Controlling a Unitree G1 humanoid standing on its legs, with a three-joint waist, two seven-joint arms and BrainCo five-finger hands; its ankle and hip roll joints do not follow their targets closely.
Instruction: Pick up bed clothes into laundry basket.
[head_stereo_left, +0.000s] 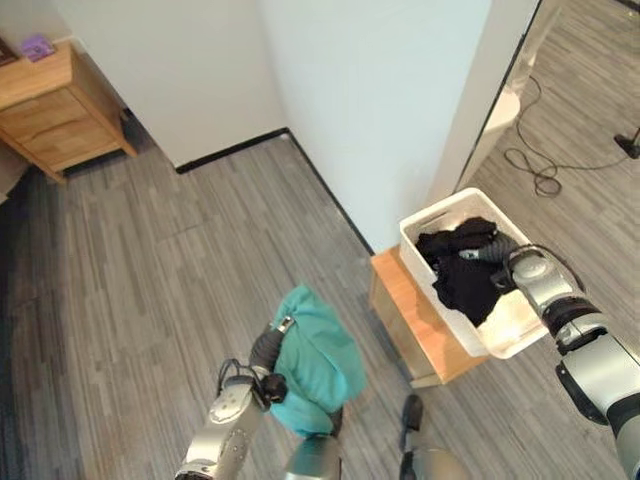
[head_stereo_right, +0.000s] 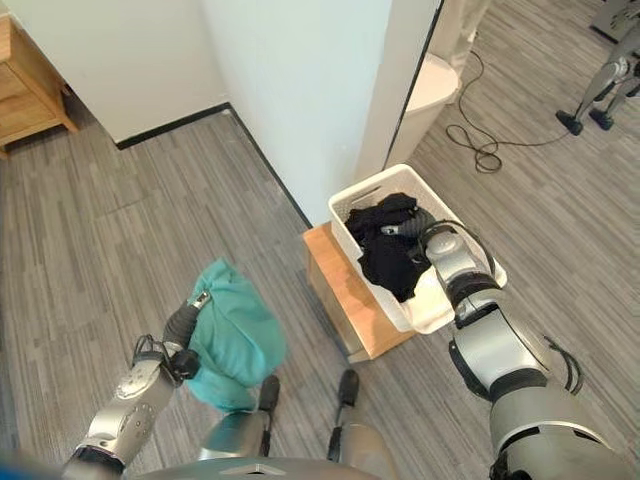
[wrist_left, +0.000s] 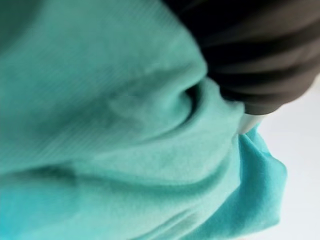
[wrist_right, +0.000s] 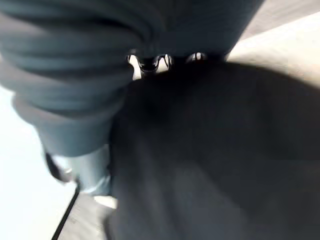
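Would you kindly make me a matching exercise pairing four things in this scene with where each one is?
Things:
1. teal cloth
2. black clothes
3. white laundry basket
4. wooden nightstand

Places:
A. on a low wooden stand beside the wall
B. bunched in the left hand
C. far corner of the room
D. inside the basket, at the right hand

Pairs: 1-B, 2-D, 3-A, 4-C

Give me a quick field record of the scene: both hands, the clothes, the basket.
left hand: curled into the teal cloth, holding it bunched above the floor
right hand: down in the white laundry basket, on the black clothes; fingers hidden
basket: on a low wooden stand by the wall corner
left to do: teal cloth not yet in the basket
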